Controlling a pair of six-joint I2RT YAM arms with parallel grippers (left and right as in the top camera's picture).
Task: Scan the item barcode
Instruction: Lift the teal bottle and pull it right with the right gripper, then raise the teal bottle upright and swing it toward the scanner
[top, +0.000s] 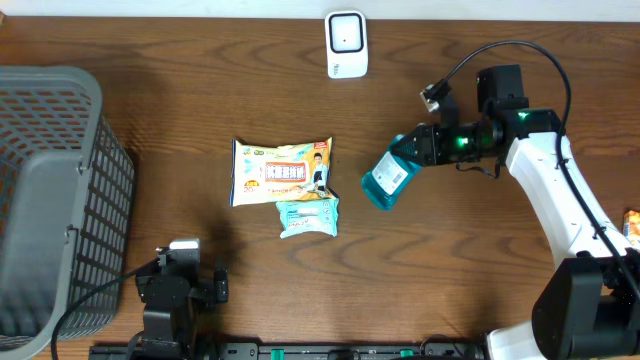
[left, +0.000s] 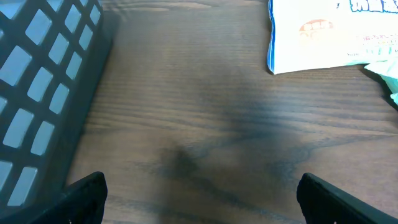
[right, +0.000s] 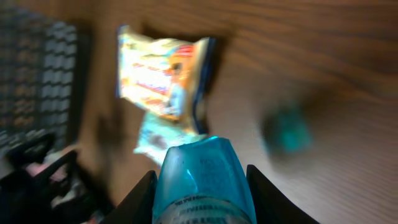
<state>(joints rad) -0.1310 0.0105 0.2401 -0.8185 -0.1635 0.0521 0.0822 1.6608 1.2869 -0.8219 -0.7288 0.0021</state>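
So right now my right gripper (top: 412, 148) is clamped on the teal bottle (top: 388, 178), jaws squeezed in on its neck end, with the fat end sticking out toward the middle of the table (top: 500, 60). From the wrist view the bottle (right: 202, 180) fills the gap between my fingers. There's a teal smudge on the wood past it, so I reckon it's lifted clear of the table, not resting.

I'm holding it slanted, with the white label turned up. I think that's where the barcode is, though it's too small to read. The scanner (top: 346, 44) stands at the far edge, about mid-table, well apart from the bottle, so my guess is the label has to turn that way next.

The right arm reaches in from the right edge, elbow bent and forearm running roughly level toward the centre.

My left gripper (left: 202, 199) sits near the near edge, jaws wide apart and holding nothing, beside the grey basket (top: 50, 200) by the left edge. The snack packet (top: 282, 171) and small teal pouch (top: 308, 216) lie mid-table.
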